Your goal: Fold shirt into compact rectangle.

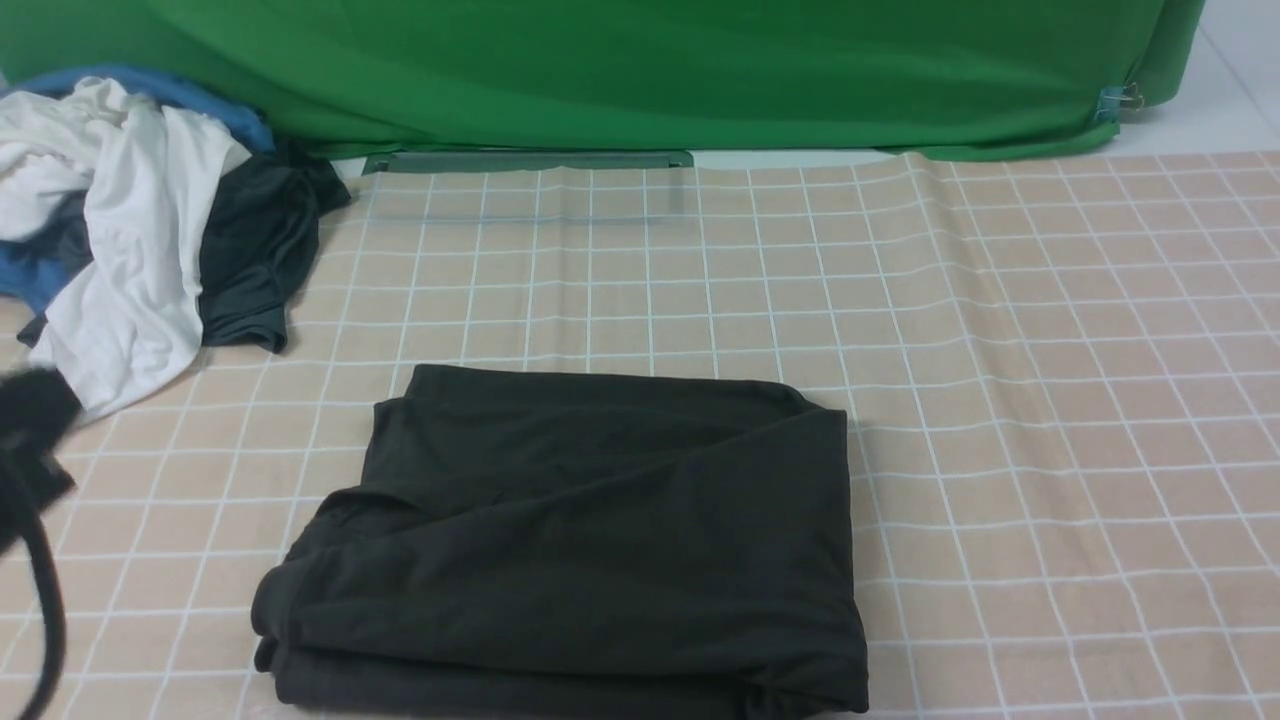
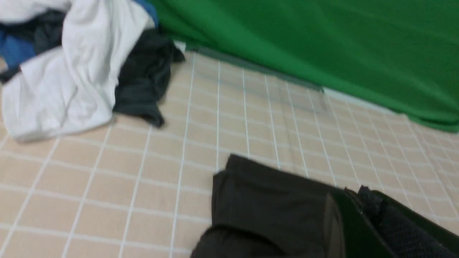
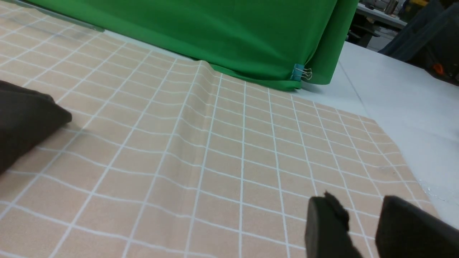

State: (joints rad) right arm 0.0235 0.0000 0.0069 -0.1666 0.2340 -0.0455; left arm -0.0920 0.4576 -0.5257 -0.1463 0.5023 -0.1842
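Note:
The shirt [image 1: 570, 540] lies folded into a thick black rectangle on the checked cloth, in the near middle of the front view. Its print and neck label are hidden. The left wrist view catches its far corner [image 2: 265, 204], and one corner of it [image 3: 21, 122] shows in the right wrist view. My left gripper [image 2: 353, 191] hovers high up, well to the left of the shirt, with its fingers pressed together and nothing in them. The left arm [image 1: 30, 440] is a dark blur at the left edge. Over bare cloth well to the right of the shirt, my right gripper [image 3: 358, 208] stands open and empty.
At the back left, a white garment [image 1: 130, 250], a dark grey garment [image 1: 255, 250] and a blue one [image 1: 150, 85] lie in a pile. A green backdrop [image 1: 640, 70] with a binder clip [image 3: 299, 72] closes the far side. The checked cloth [image 1: 1050, 400] ends at bare white table [image 3: 394, 100] on the right.

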